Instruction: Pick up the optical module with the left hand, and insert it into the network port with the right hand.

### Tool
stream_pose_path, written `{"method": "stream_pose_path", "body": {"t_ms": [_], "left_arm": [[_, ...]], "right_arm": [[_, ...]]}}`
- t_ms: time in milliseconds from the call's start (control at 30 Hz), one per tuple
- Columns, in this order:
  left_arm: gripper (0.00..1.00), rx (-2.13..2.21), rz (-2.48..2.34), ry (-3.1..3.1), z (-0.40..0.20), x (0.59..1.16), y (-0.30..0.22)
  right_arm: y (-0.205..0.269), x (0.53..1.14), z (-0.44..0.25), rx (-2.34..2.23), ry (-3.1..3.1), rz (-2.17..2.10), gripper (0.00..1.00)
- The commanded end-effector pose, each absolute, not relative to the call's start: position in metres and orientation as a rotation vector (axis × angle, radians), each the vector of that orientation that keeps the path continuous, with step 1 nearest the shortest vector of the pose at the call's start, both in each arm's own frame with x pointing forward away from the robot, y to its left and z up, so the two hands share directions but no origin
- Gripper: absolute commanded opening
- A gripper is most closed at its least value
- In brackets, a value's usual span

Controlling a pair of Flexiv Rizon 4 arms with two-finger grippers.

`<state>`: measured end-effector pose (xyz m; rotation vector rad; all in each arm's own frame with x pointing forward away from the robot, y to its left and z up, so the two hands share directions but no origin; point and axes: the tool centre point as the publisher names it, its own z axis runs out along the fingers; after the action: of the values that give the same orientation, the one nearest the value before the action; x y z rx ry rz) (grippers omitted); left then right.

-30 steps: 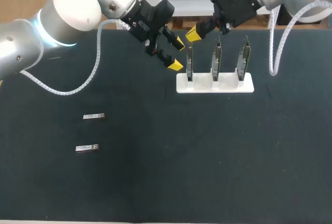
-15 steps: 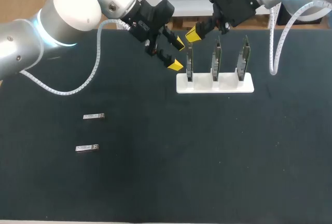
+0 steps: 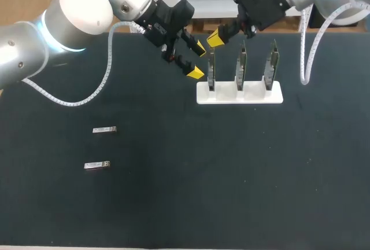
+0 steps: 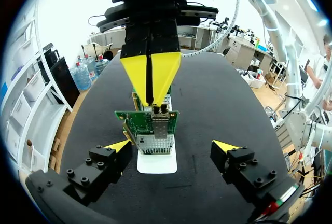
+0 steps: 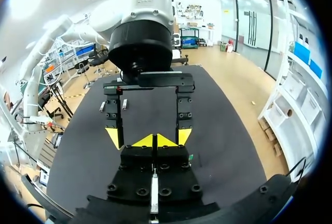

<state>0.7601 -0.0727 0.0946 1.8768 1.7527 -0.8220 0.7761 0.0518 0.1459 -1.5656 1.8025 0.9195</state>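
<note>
Two optical modules lie flat on the dark worktop (image 3: 231,175), over on the left-arm side. The first optical module (image 3: 104,129) is farther from the robot and the second optical module (image 3: 97,165) is nearer, a little more to the left. Each has its long axis running side to side across the worktop, parallel to the other and to the long edge of the white holder (image 3: 257,97). I cannot tell which end of either is the front. Both lie well apart from the tools, and neither is touched.

The white holder carries three boards standing upright in a row: the leftmost board (image 3: 211,72), the middle board (image 3: 241,67) and the right board (image 3: 272,65).

The left tool (image 3: 198,60) hangs just beside the leftmost board with its fingers spread wide and nothing in them. In the left wrist view that board stands ahead of the gap, clear of both fingers, with its metal port cage (image 4: 154,140) facing the camera.

The right tool (image 3: 215,37) is over the top edge of the leftmost board, yellow tips pressed together with only a thin seam between them. Some small hardware sits right at their point. I cannot tell whether it is pinched or merely touched.
</note>
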Motion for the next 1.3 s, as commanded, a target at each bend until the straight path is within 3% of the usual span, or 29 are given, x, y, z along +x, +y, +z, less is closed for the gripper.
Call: {"method": "stream_pose_path", "body": {"t_ms": [33, 733, 1300], "left_arm": [[1.0, 1.883, -0.825, 1.757, 0.095, 0.763, -0.074], [1.0, 1.883, -0.825, 1.757, 0.095, 0.763, -0.074], [1.0, 1.883, -0.825, 1.757, 0.095, 0.763, -0.074]], "right_arm": [[0.048, 0.77, 0.153, -1.547, 1.775, 0.923, 0.0], [0.0, 0.763, 0.203, -1.519, 1.654, 0.902, 0.0], [-0.048, 0.768, 0.186, -1.551, 1.676, 0.958, 0.0]]}}
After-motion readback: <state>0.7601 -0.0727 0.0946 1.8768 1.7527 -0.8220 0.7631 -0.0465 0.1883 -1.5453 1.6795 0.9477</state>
